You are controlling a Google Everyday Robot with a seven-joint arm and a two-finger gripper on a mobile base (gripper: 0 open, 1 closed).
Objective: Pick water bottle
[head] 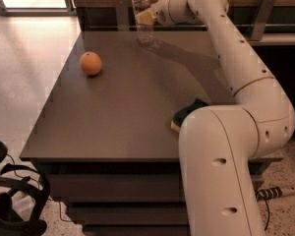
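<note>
Water bottle [139, 0]: a small clear ribbed bottle with a white cap, upright at the far edge of the surface [132, 107], roughly midway along that edge. Its base is lifted just off the surface, and its cap reaches the top border of the camera view.

Pincer [144, 17]: positioned at the bottle's mid-height and reaching in from the right. Its pale yellowish tip overlaps the bottle's body in this view and appears to touch it. How far the pincer is open cannot be told from this view, but it has hold of the bottle.

Arm [246, 68]: white and jointed. It rises from a bulky segment in the near right foreground, bends at the right edge of the surface and extends back and leftward to the bottle. It casts a shadow on the surface below the forearm.

Orange fruit [91, 63]: sits on the left part of the surface, nearer the camera than the bottle and well apart from it.

Sponge [186, 113]: green over yellow, lying on the surface towards the near right, partly hidden by the arm's foreground segment.

Surroundings: the surface is dark grey with a shelf beneath it. Black straps and cabling [12, 200] lie on the pale floor at lower left. A cable with a ribbed plug [273, 192] lies at lower right.
</note>
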